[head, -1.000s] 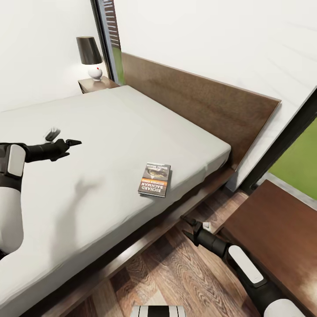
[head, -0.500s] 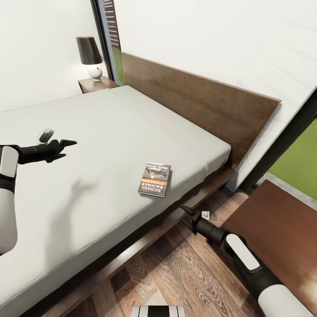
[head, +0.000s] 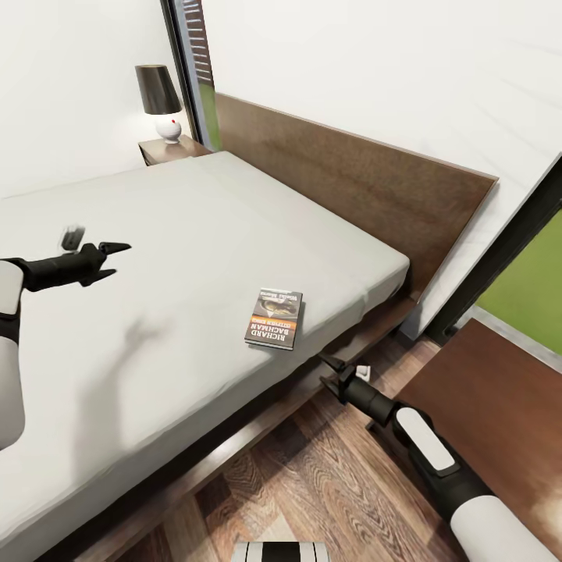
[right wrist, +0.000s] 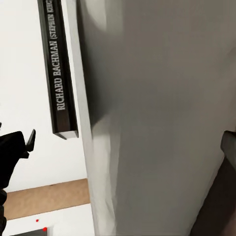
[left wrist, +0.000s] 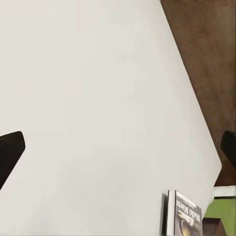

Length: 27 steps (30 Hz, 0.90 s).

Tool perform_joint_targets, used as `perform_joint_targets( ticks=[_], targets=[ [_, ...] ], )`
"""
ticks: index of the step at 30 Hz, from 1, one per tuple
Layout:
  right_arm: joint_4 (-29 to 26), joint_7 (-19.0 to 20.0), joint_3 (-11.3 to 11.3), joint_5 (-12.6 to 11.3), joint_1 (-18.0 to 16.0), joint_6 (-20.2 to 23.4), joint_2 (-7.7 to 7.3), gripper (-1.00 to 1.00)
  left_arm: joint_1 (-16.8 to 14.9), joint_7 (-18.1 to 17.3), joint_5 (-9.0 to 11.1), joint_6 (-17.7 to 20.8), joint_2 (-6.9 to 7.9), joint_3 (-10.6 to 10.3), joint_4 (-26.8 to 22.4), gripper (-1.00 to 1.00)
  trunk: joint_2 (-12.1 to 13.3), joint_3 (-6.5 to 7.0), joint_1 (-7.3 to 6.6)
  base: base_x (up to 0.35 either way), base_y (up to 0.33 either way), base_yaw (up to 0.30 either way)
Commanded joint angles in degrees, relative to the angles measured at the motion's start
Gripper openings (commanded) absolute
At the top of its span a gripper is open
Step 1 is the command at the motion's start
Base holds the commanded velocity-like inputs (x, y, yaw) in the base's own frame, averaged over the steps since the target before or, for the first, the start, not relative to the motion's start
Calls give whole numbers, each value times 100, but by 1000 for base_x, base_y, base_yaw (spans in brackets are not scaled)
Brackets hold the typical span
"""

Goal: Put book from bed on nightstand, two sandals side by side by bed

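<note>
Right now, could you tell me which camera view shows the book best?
The head view: the whole book lies flat on the bed, cover readable. The right wrist view shows its spine edge-on; the left wrist view catches part of it.

Bright, even, soft daylight throughout. Pale mattress (head: 156, 257) close to washed out, almost textureless in the left wrist view. Faint, soft-edged shadow of the left arm on it at 9 o'clock in the head view. Lamp (head: 160, 101) at 11 o'clock glowing weakly. Crisp render; straight lines leaning toward the edges.
</note>
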Motion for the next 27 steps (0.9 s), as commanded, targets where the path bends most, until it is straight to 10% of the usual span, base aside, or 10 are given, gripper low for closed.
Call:
perform_joint_targets(
  ticks=[1,27],
  targets=[
    [1,12,12,-28,-5,4,4,100,-5,-45,-8,28,1,19,6,100,-2,-4,-1,0,0,0],
    [13,26,12,28,-194,-8,305,100,-5,-41,178,31,78,15,26,100,-2,-4,-1,0,0,0]
  ],
)
